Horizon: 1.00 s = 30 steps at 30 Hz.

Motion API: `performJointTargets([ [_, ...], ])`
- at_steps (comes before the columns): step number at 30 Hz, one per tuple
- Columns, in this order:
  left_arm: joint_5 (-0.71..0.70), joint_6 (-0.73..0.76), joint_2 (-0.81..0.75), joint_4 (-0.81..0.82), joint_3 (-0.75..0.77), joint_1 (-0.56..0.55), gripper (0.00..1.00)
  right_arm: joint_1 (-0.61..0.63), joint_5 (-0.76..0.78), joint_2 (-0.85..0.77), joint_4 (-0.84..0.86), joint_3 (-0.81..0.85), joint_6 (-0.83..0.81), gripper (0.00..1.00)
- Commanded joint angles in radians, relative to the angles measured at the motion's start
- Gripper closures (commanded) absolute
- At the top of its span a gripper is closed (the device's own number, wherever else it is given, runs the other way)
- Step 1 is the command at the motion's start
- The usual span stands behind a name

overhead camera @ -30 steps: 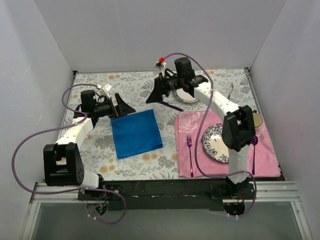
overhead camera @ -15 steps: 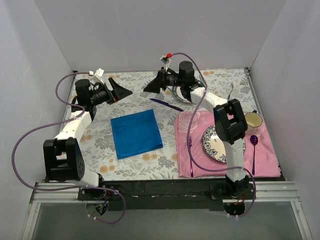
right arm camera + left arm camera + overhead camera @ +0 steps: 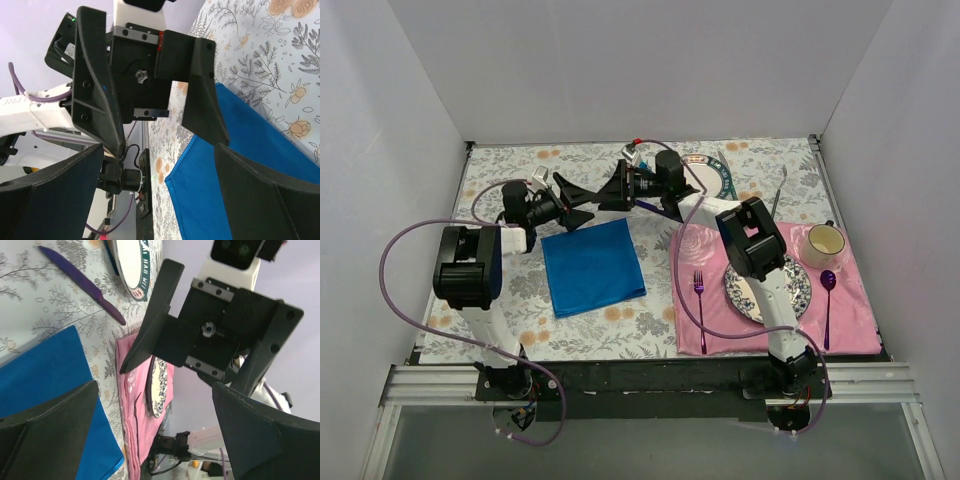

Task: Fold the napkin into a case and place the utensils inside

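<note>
From above, the napkin (image 3: 593, 266) is seen lying flat on the bench (image 3: 535, 325). It's a roughly square sheet turned a bit off-axis, just left of the pink placemat (image 3: 685, 330) and not touching it. Nothing narrow enough to be called a case has been made yet, by the look of it. Both arms are stretched out beyond the napkin's far edge. The left fingers (image 3: 572, 188) and right fingers (image 3: 616, 186) are pointed at each other almost tip to tip, apparently raised off the bench. The knife (image 3: 650, 205) is half hidden by the right arm, near the napkin's far right corner. The fork can be picked out on the pink placemat, left of the plate.

Over on the left wrist view, the left fingers are spread wide with nothing between them. A corner of the napkin is seen below, with the knife lying apart from it on the bench. The right fingers are faced head-on, also gaping and empty.

On the right wrist view the same is confirmed from the other side: both pairs wide apart, nothing held, blue cloth underneath.

Handling-wise, the napkin is probably limp and light, so it'll likely flop or slide if shoved. A pinch at the two far corners would be suggested, one per arm. The knife looks stiff, slim and flat-lying, so it's probably best nipped across the handle.
</note>
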Motion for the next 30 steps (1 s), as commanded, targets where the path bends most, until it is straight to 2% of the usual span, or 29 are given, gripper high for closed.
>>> performJointTargets([
  [1,-0.022,-0.117,0.073,0.176,0.018,0.000,0.02,0.013,0.036,0.068,0.058,0.051,0.044,0.01],
  [11,-0.027,-0.181,0.200,0.321,-0.009,0.009,0.02,0.013,0.076,0.180,0.024,0.074,0.040,0.01],
  [21,-0.007,-0.139,0.277,0.304,-0.049,0.102,0.02,-0.006,0.116,0.217,-0.077,0.011,-0.031,0.01],
  [30,0.047,-0.077,0.215,0.263,-0.120,0.174,0.02,-0.013,0.138,0.211,-0.156,0.003,-0.095,0.01],
])
